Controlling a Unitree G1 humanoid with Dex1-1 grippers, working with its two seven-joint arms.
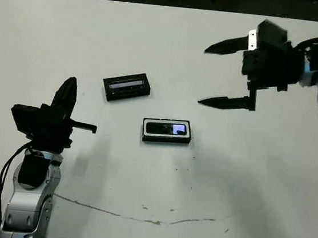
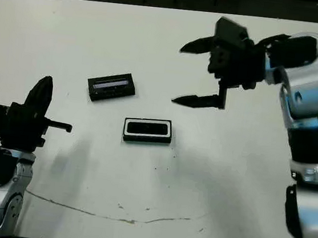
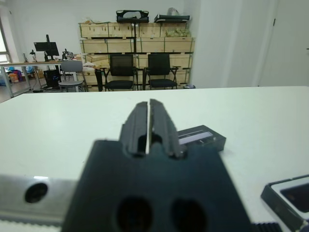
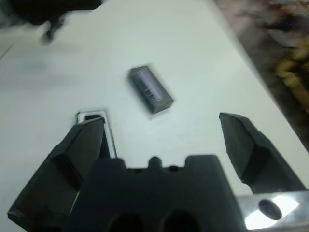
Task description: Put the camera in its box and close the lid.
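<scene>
White tabletop (image 1: 155, 49) fills the head views, bare except for a thin brown scratch line (image 1: 136, 217) near the front edge. At its middle lies the box (image 1: 167, 131), a black-rimmed tray with white lining, and the camera (image 1: 168, 128) sits inside it, its bluish-white screen patch facing up. Just beyond and to the left, apart from the box, lies the lid (image 1: 127, 86), black with its pale strip uppermost (it is turned slightly askew). Nothing stands between the two.

Hovering above the table to the right of both is the right gripper (image 1: 224, 75), its two black fingers spread wide and holding nothing. At the left, about halfway up the table, the left gripper (image 1: 67, 100) points away from the robot with its fingers pressed together, empty.

In the left wrist view the box is cut off at the corner, and the lid is half hidden behind the fingers (image 3: 149, 125). The right wrist view is blurred; one finger (image 4: 72, 159) covers most of the box there.
</scene>
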